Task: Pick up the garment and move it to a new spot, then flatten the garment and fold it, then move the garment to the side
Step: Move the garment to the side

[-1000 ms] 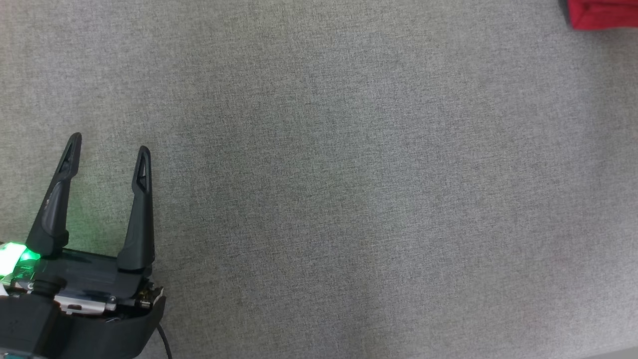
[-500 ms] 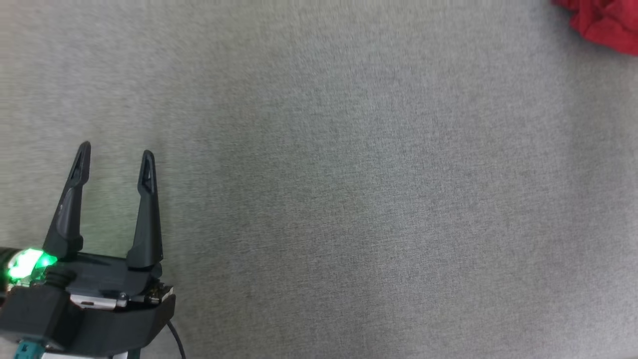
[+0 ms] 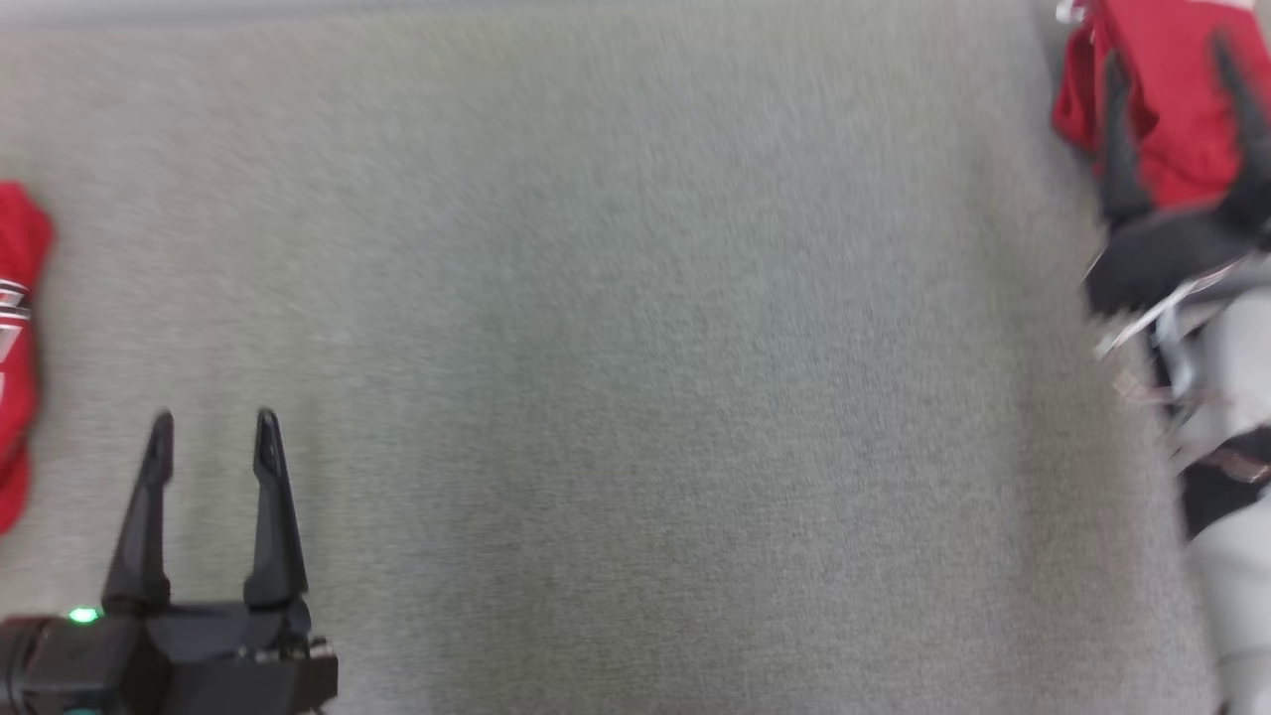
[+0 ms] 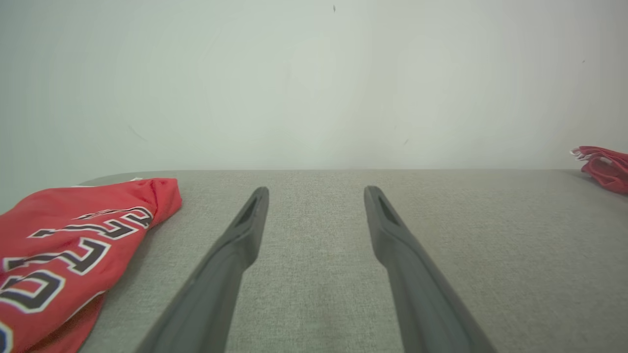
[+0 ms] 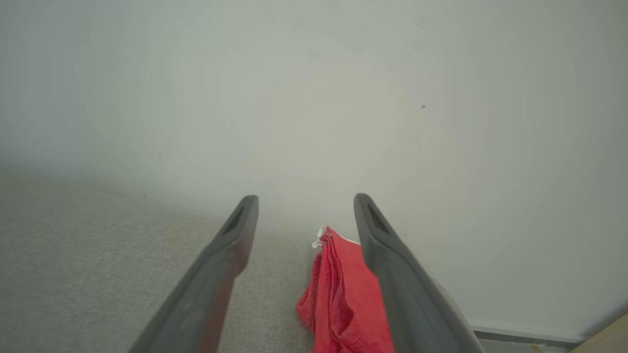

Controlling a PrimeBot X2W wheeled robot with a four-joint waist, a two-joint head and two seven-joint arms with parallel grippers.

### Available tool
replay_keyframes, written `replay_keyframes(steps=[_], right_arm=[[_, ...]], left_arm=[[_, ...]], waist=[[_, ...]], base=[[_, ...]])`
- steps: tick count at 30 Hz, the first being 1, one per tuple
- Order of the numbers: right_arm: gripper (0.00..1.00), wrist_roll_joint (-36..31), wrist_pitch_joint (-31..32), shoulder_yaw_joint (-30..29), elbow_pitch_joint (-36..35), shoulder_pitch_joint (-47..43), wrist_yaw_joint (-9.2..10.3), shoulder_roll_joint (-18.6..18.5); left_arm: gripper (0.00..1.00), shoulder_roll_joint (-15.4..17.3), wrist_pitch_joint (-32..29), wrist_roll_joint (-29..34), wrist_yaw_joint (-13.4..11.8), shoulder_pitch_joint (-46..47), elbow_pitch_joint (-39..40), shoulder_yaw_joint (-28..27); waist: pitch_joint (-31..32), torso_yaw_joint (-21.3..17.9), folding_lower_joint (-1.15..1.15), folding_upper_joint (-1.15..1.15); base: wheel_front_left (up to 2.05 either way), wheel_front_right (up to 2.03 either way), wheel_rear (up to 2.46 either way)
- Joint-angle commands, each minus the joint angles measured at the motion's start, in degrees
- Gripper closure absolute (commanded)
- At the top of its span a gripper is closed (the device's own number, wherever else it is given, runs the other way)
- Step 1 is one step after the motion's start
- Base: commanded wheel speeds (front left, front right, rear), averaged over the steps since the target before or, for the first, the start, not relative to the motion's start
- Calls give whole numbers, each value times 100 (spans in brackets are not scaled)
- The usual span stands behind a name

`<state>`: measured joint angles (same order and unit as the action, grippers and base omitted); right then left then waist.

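The left gripper (image 3: 211, 432) stood with its jaws spread wide and empty, its fingers pointing forward, low over the grey fabric surface (image 3: 635, 397). Just to its left lay a red jersey (image 4: 73, 245) with black, white-edged block letters, too skewed to read as a word. The right gripper (image 5: 305, 198) was spread wide too and clamped on nothing. Its fingers were pointing forward over the red garment (image 5: 338, 299). The garment lay bunched on the surface between them, partly hidden behind one finger and clear of the other. Behind the right gripper, its pale forearm (image 3: 1231, 357) reached forward along the surface's right edge.
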<state>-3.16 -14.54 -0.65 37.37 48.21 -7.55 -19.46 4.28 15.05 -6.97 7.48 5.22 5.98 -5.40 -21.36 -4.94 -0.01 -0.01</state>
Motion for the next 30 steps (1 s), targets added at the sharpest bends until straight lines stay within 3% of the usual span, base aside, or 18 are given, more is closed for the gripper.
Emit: replay_keyframes(steps=[1,17,30], right_arm=[[0,21,-50,-62,-46,-310,14,224],[0,-42,-65,-249,-1264,-2252,14,1232],[0,183,-66,3,-2175,-4070,14,1620]], left_arm=[[0,-39,10,43,-17,-170,-92,-22],[0,-140,10,163,-68,-676,-670,9],[0,-143,10,23,-201,-987,-921,148]], waist=[[635,371,1,1],[1454,597,1,1],[1899,432,1,1]], base=[[0,0,0],[0,0,0],[0,0,0]])
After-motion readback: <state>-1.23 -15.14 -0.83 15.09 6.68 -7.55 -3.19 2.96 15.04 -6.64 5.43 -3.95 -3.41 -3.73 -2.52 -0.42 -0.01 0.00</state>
